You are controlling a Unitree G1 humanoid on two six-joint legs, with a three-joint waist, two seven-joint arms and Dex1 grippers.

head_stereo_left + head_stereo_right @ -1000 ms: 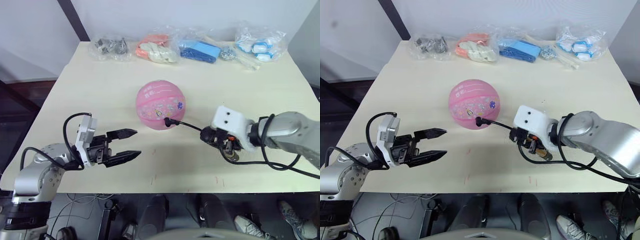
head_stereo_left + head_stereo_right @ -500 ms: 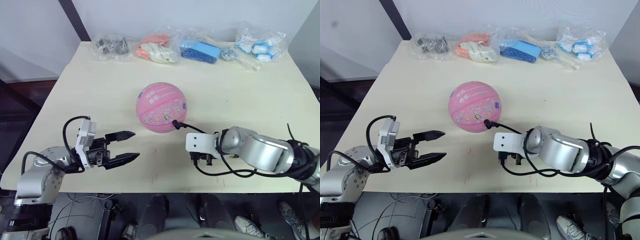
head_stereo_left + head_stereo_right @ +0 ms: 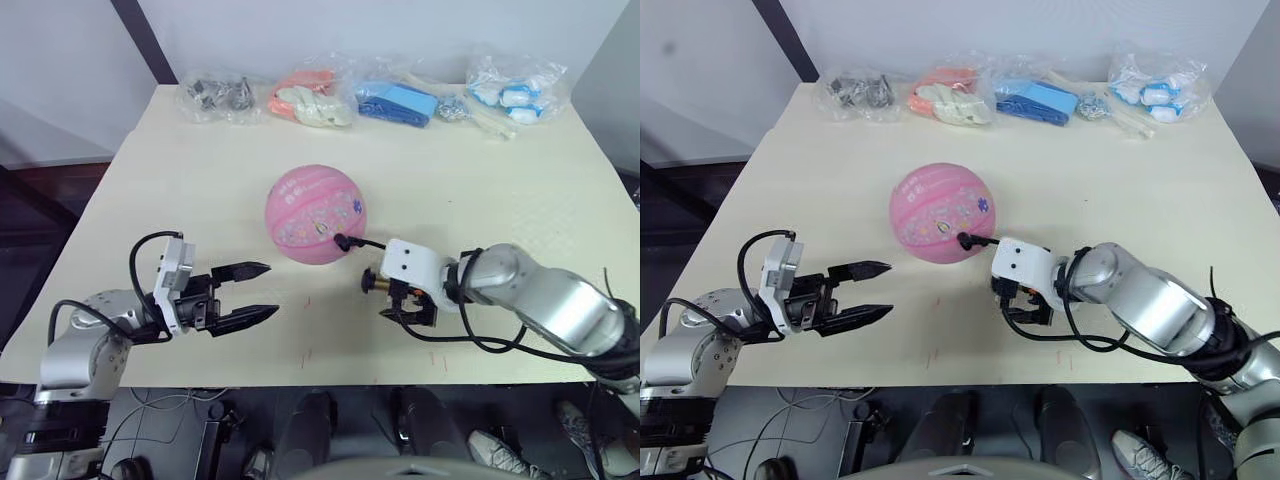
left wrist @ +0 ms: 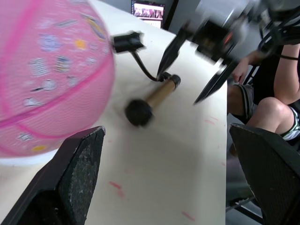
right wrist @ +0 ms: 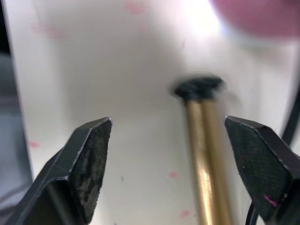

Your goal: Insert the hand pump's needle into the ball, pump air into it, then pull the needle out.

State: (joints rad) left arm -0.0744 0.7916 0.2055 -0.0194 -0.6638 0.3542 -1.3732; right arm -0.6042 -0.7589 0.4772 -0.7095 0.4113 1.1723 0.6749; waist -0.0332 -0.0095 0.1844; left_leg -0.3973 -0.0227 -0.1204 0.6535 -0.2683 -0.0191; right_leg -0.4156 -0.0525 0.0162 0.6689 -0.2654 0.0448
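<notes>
in the eye views, the ball (image 3: 315, 215) sat round and pink in the middle of the table (image 3: 180, 180), and the needle (image 3: 343, 241) was stuck in its side nearest the robot, with the thin hose (image 3: 985, 240) leading to the right gripper (image 3: 405, 300). the left gripper (image 3: 247, 293) hung open over the table, well apart from the ball, holding nothing. bagged things (image 3: 400, 100) lay along the far edge. in the left wrist view, the hand pump (image 4: 152, 97) lay flat on the table just beside the ball, and the right gripper's two fingers (image 4: 169, 54) stood spread above it. in the right wrist view, the gold barrel (image 5: 206, 154) lay between the open fingers (image 5: 89, 164), not squeezed yet. the barrel looked hard, shiny and a bit slippery, so its middle seemed the best place to pinch. the ball looked soft and light and might roll, so it may need steadying. the needle looked thin and easy to bend.
</notes>
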